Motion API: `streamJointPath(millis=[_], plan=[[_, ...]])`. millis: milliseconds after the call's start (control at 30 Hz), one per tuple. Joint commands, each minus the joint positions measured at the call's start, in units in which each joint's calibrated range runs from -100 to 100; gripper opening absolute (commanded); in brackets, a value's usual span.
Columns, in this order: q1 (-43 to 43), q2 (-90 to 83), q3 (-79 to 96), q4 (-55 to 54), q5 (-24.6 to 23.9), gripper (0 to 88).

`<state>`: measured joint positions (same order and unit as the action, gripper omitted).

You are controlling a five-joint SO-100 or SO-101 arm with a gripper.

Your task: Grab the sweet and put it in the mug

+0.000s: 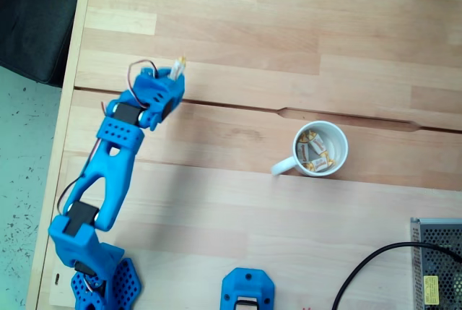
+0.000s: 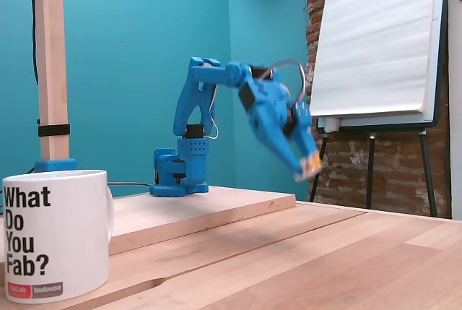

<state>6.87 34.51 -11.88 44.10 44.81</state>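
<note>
The blue arm reaches up the left side of the table in a fixed view, and my gripper (image 1: 178,69) is shut on the sweet (image 1: 180,64), whose white wrapper and yellow end poke out past the fingertips. From the side in a fixed view, the gripper (image 2: 309,167) hangs well above the wood, tilted down, with the sweet (image 2: 312,160) a blurred yellow-white spot at its tip. The white mug (image 1: 341,140) stands far to the right of the gripper, handle pointing lower left, and holds several wrapped sweets. In the side view the mug (image 2: 54,234) is at near left, printed "What Do You Fab?".
A grey metal box (image 1: 437,263) and a black cable (image 1: 368,270) sit at the lower right. A blue printed part (image 1: 247,290) lies at the bottom edge. A seam (image 1: 289,113) crosses the wooden table. A flipchart (image 2: 379,42) and a wooden post (image 2: 50,64) stand behind.
</note>
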Motion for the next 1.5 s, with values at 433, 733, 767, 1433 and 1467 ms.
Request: streamJointPath(millis=[433,733,767,1433,1467], plan=[[19.64,-20.83,-8.19,0.09,-5.81,0.0],[33.07,-20.57,-8.19,0.09,-5.76,0.0],[34.45,-20.49,-8.10,0.09,-5.76,0.0],[39.46,-11.62,-9.35,-0.96,-1.86,0.0],[39.46,-11.54,-9.44,-0.96,-1.71,0.0]])
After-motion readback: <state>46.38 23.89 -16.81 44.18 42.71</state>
